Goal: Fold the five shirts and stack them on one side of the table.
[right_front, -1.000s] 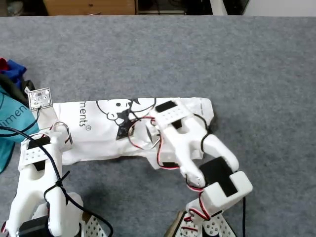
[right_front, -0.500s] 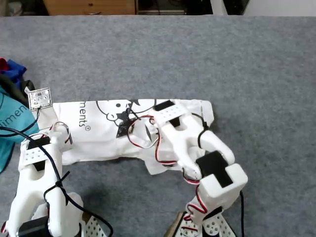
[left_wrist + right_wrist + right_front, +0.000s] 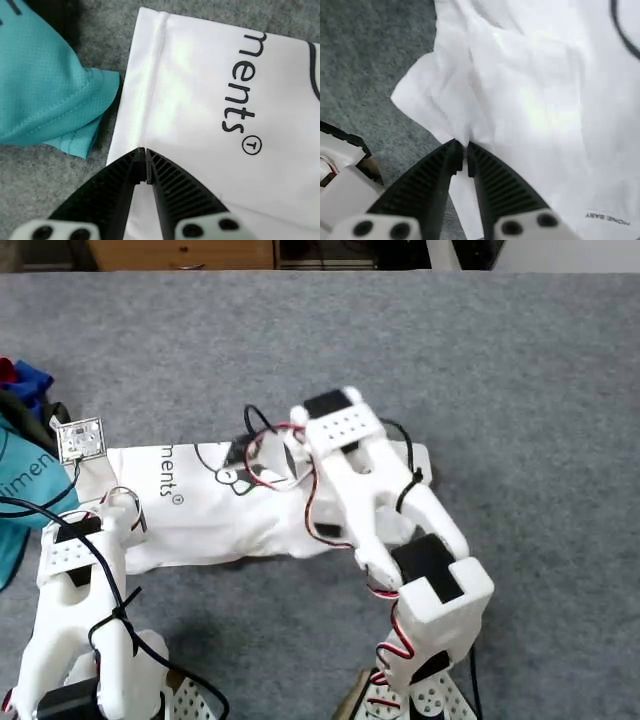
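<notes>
A white shirt (image 3: 200, 515) with black print lies as a long strip across the grey table (image 3: 520, 390). My left gripper (image 3: 145, 167) is shut on the hemmed end of the white shirt (image 3: 210, 85) beside the teal shirt; from above, this left gripper (image 3: 112, 508) sits at the strip's left end. My right gripper (image 3: 461, 147) is shut on a bunched fold of the white shirt (image 3: 540, 100), held up over the strip's middle. In the high view the right gripper (image 3: 262, 462) is partly hidden by wires.
A teal shirt (image 3: 15, 495) lies at the table's left edge, close to the white shirt's end (image 3: 40, 85). A blue and red bundle (image 3: 22, 380) sits behind it. Wide bare table stretches to the far side and right.
The right arm has swung toward the far side of the table, carrying the shirt's near edge up and over the strip. The left arm has not moved.
</notes>
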